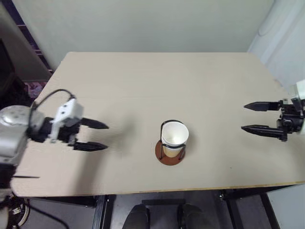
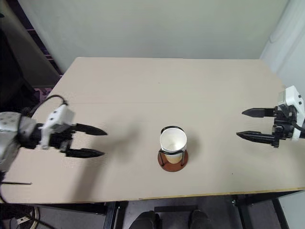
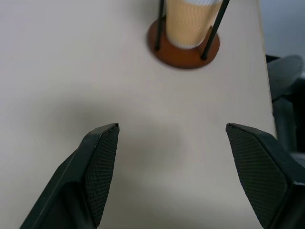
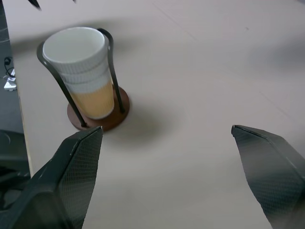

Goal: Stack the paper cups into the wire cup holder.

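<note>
The paper cups (image 1: pixel 175 135) stand nested in one stack inside the wire cup holder (image 1: pixel 170 153), whose reddish-brown base rests near the table's front edge, in the middle. In the right wrist view the stack (image 4: pixel 85 71) shows three white rims above a pale orange side. My left gripper (image 1: pixel 100 136) hovers open to the left of the holder, fingers pointing at it, with nothing between them. My right gripper (image 1: pixel 250 117) hovers open at the table's right side, also empty and pointing toward the holder (image 4: pixel 97 117). The left wrist view shows the holder's base (image 3: pixel 183 50) beyond the spread fingers.
The light wooden table (image 1: pixel 143 86) carries nothing else. A pale wall runs behind it, and dark clutter (image 1: pixel 19 90) sits on the floor off its left edge.
</note>
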